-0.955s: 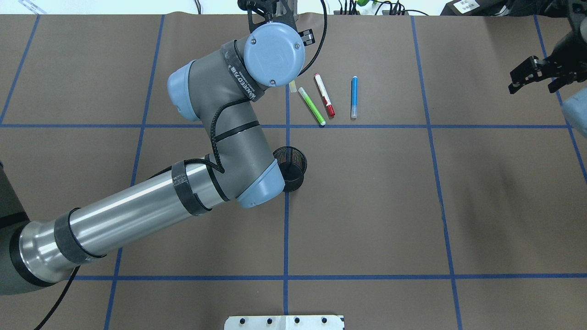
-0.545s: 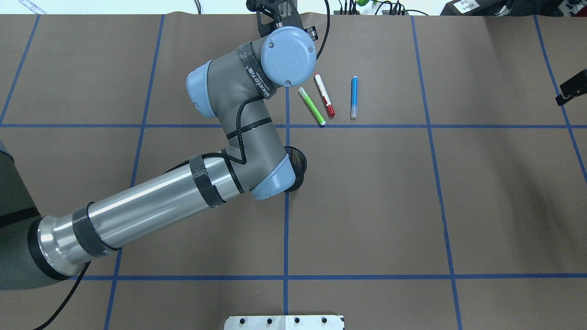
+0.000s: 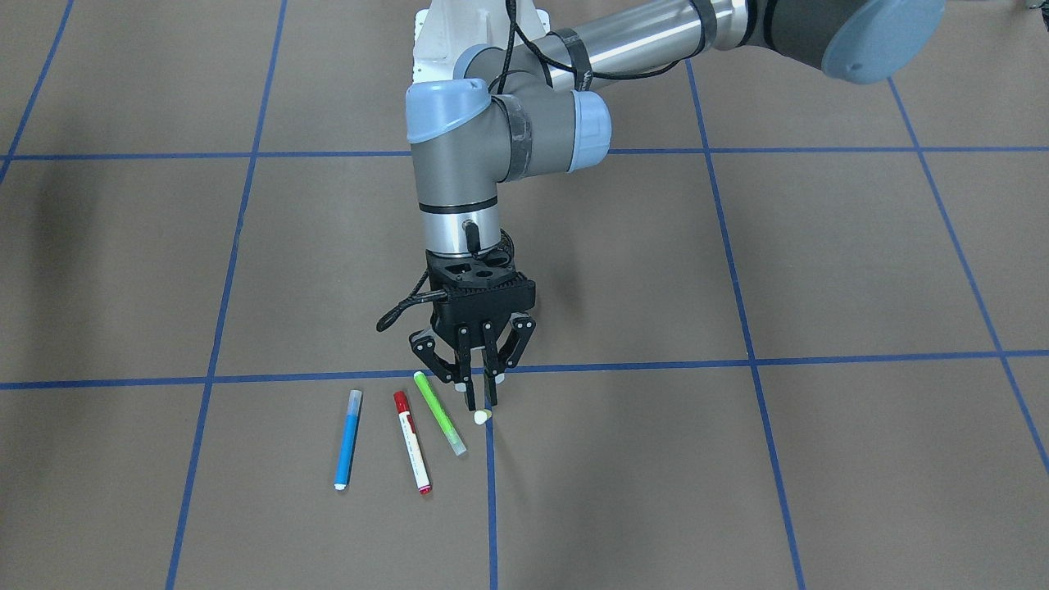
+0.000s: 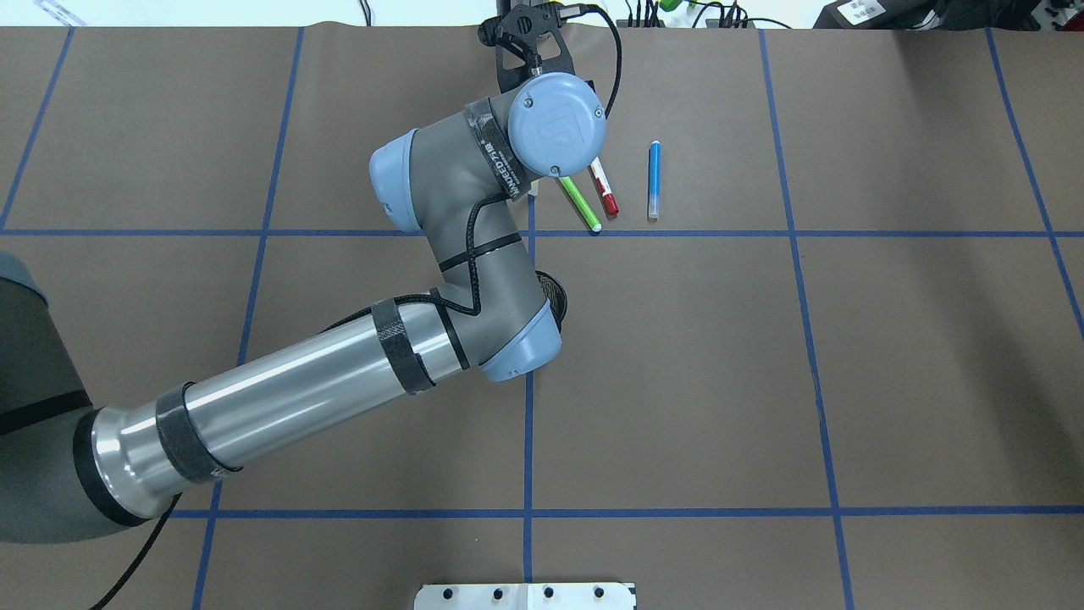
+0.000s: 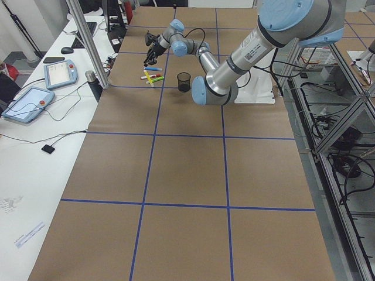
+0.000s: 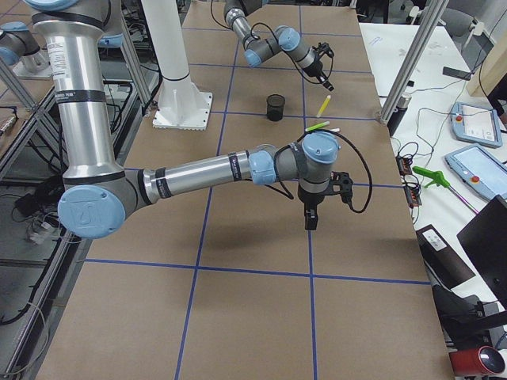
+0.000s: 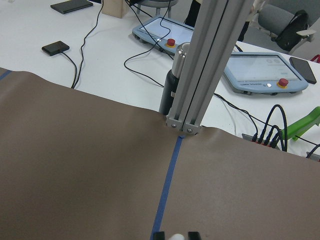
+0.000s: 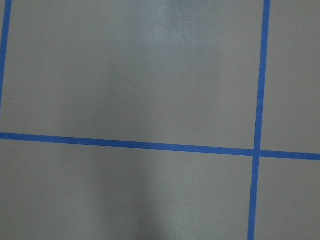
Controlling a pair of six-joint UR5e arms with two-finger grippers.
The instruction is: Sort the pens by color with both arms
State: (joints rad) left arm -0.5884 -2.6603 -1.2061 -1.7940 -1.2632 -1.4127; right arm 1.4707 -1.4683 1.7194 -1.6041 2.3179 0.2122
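Your left end effector is clenched on the yellow pen, which hangs nearly upright, tip toward the desk. Right end effector: empty, though you cannot tell whether it is open or closed.

Black mesh cup stands near pens.

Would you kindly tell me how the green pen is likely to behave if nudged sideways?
The green pen looks like a slim round barrel lying flat, so it would probably roll, likely against the red-capped pen close beside it. It appears rigid and small, so probably stiff and light when lifted.
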